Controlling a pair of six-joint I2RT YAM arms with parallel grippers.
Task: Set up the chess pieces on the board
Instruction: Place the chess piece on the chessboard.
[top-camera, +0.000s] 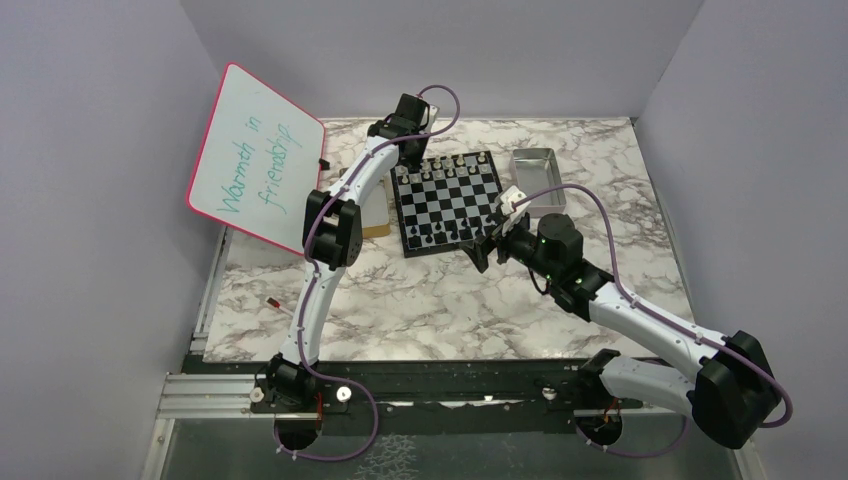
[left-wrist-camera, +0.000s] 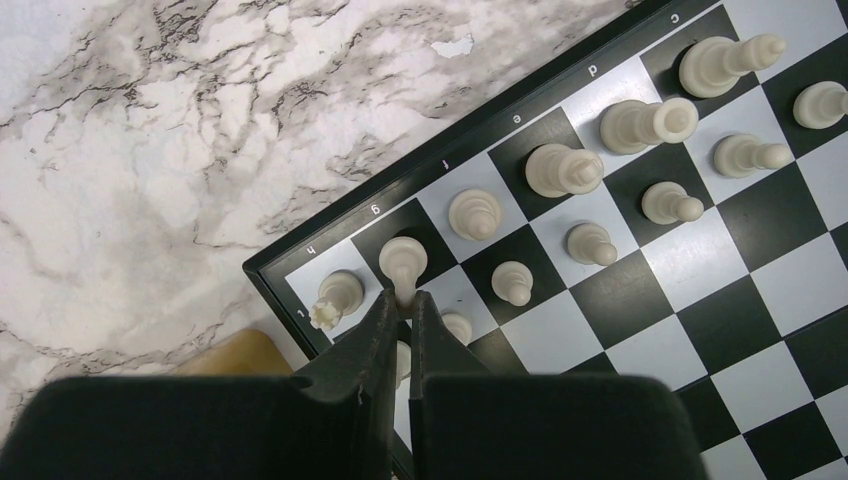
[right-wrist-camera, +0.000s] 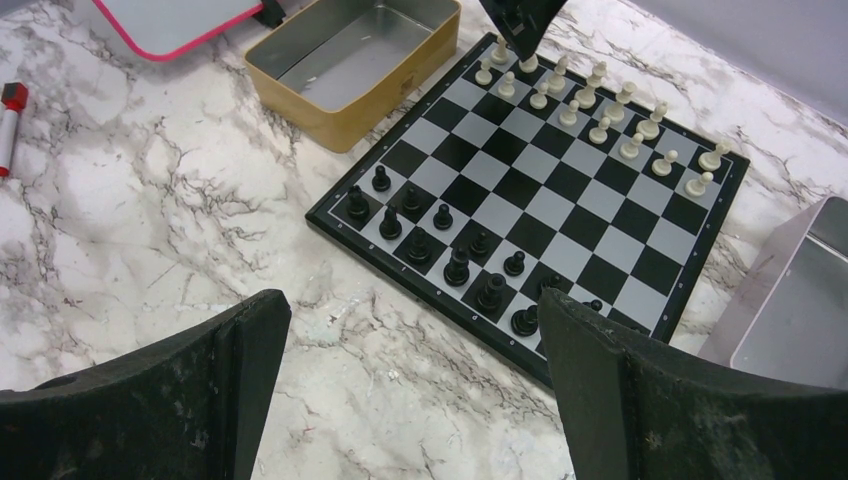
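The board (top-camera: 455, 200) lies on the marble table, with white chess pieces (top-camera: 445, 165) in its two far rows and black ones (top-camera: 440, 235) in its near rows. My left gripper (left-wrist-camera: 404, 300) is shut empty at the top of a white piece (left-wrist-camera: 403, 260). That piece stands on the g square of the edge row, beside the corner rook (left-wrist-camera: 338, 296). From the right wrist view the left gripper (right-wrist-camera: 520, 25) shows at the board's far corner. My right gripper (right-wrist-camera: 410, 310) hangs open over bare marble just short of the black rows (right-wrist-camera: 455, 262), holding nothing.
A shiny metal tray (top-camera: 533, 165) sits right of the board. A tan-sided tin (right-wrist-camera: 350, 55) sits at the board's left, with a pink-rimmed whiteboard (top-camera: 255, 155) leaning beyond it. A red marker (right-wrist-camera: 10, 110) lies on the marble at the left.
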